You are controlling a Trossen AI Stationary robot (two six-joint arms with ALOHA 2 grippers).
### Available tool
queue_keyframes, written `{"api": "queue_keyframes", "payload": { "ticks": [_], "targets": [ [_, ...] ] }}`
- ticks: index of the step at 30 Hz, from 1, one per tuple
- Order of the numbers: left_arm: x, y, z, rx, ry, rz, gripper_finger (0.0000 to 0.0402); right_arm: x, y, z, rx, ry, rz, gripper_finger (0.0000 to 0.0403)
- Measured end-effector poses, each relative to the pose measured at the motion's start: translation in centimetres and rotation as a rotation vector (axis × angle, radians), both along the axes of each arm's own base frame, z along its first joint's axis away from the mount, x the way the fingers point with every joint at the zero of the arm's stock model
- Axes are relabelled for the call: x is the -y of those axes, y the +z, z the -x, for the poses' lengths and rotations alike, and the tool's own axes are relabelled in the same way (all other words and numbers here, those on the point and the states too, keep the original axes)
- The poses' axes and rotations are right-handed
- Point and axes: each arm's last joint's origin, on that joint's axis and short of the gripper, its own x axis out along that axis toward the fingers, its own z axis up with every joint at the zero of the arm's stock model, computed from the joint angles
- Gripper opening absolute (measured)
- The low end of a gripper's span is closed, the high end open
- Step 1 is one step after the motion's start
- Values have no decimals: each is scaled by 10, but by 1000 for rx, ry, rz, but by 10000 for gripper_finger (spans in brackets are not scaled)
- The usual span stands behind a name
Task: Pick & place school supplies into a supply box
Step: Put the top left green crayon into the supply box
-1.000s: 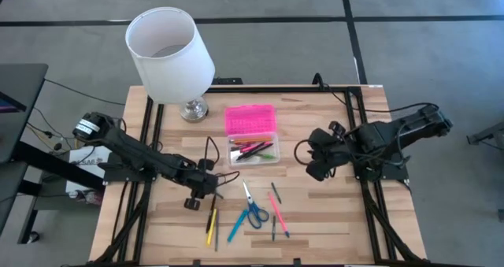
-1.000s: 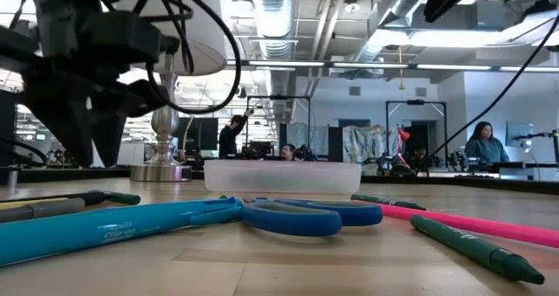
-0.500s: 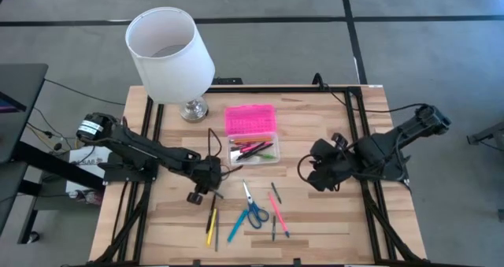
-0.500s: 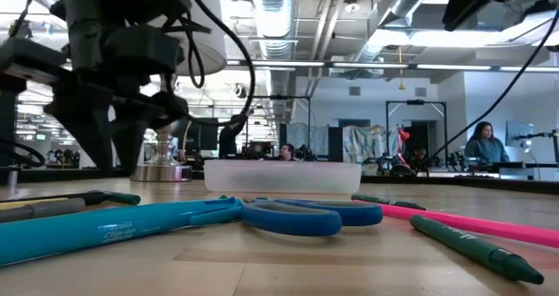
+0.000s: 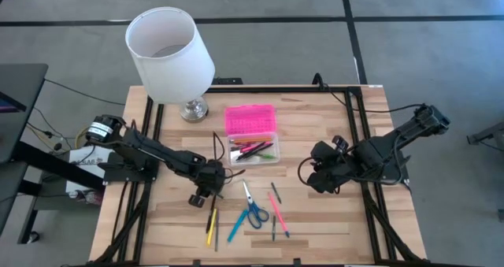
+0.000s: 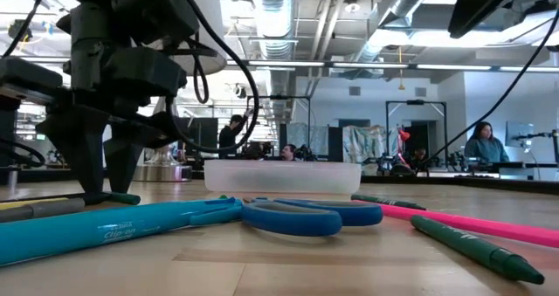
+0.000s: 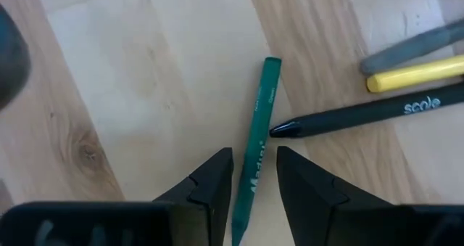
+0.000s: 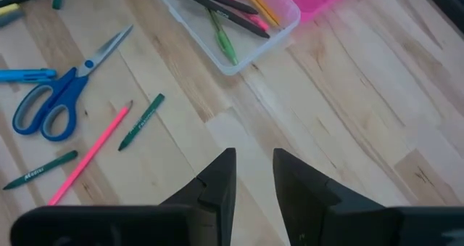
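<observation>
down at the near-left part of the table [image 5: 315, 125], your left gripper [image 7: 254, 179] is sitting low over a green crayon [image 7: 255, 148], fingers parted with the crayon running right up between them. nothing's pinched yet from what i can see, the pads are on either side with a sliver of gap. just beside the crayon's tip there's a black pen [image 7: 370, 115], and past that a yellow one [image 7: 417, 72] and a grey one [image 7: 413, 46] lying close together.

your right gripper [image 8: 254, 177] is hovering over bare wood on the right side of the table, fingers a little apart and holding nothing. from its wrist view you can see the blue-handled scissors [image 8: 61, 93], a pink pencil [image 8: 90, 152], two short green crayons [image 8: 141, 121] and a blue pen [image 8: 25, 75] spread loose on the wood.

the supply box [image 5: 253, 152] is in the middle of the table, clear tray open, pink lid [image 5: 250, 119] flipped back on the far side. it's already got a few pens and pencils in it, pink, green, orange and dark ones. the rest of the supplies are still lying on the table nearer the front edge than the box. white lamp [image 5: 169, 54] is at the far left corner.
</observation>
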Motion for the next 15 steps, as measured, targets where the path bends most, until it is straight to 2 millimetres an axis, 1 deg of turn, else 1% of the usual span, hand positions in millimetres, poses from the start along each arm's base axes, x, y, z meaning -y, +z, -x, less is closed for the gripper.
{"api": "queue_keyframes", "payload": {
  "ticks": [4,6,15],
  "targets": [
    [-1,0,0,-16,73,-14,106,1,0,-1,0,-6,1,87],
    [-1,0,1,-23,115,-10,99,2,0,-1,-1,-8,1,87],
    [-3,-2,1,-49,316,-4,21,7,0,-3,1,-27,14,87]
  ]
}}
